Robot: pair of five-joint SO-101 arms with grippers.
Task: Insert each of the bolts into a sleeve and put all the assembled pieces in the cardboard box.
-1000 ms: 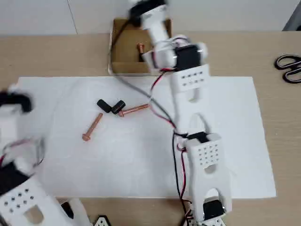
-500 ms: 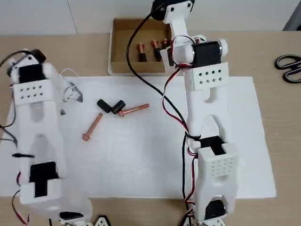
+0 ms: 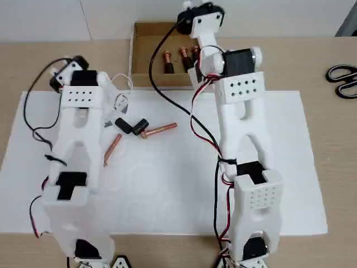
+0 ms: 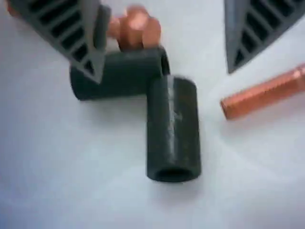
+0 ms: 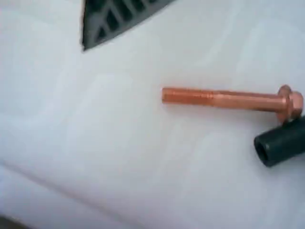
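Progress looks past halfway. Three assembled pieces [image 3: 181, 58] lie side by side in the box [image 3: 134, 61], each a bolt seated in a sleeve. Two pairs are left to do, and none of those parts is joined yet.

Both loose sleeves lie on the paper [image 3: 167, 190], touching at their ends in a shallow V. One sleeve [image 3: 123, 125] lies nearer the left arm. The other sleeve [image 3: 140, 125] touches the head of a bolt [image 3: 160, 130]. The second bolt [image 3: 112, 147] lies just beside them, apart, its head end close under the left arm.

The left gripper [image 4: 164, 67] hangs just above the two sleeves. Its jaws are spread wide and it holds nothing. A grasp on a sleeve seems the step in hand.

The right arm [image 3: 240, 84] stands over the box's near edge. The right gripper [image 5: 116, 19] looks down on the first bolt, and I cannot tell whether it is open or closed.

Scissors [image 3: 343, 78] lie on the table [image 3: 312, 61], well apart from the work.

No brand, label or writing can be read on the box, the bolts, the sleeves or the arms.
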